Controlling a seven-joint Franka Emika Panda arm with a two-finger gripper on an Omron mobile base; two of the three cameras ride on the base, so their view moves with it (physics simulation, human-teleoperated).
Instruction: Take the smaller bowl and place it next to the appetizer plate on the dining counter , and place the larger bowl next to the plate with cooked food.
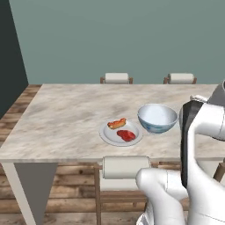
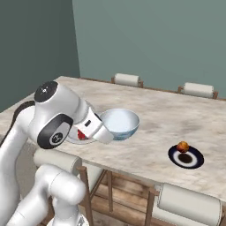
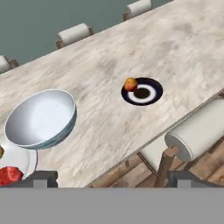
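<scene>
The larger bowl (image 1: 157, 117) (image 2: 119, 123) (image 3: 41, 118), white inside and light blue outside, stands upright on the dining counter (image 1: 66, 114) (image 3: 131, 52). It sits just right of the plate with cooked food (image 1: 109, 134) (image 3: 17, 159), which carries a hot dog and red meat. Farther right lies the dark appetizer plate (image 2: 196, 161) (image 3: 155, 94) with an orange morsel (image 3: 130, 84). My gripper (image 3: 114, 177) is open and empty, hovering over the counter's near edge close to the larger bowl. The smaller bowl is out of view.
Cushioned stools stand along the far side (image 1: 117, 78) (image 2: 198, 89) and the near side (image 1: 126, 167) (image 2: 187, 201) (image 3: 199, 131) of the counter. A broad bare stretch of counter lies between the larger bowl and the appetizer plate. Wooden floor shows below.
</scene>
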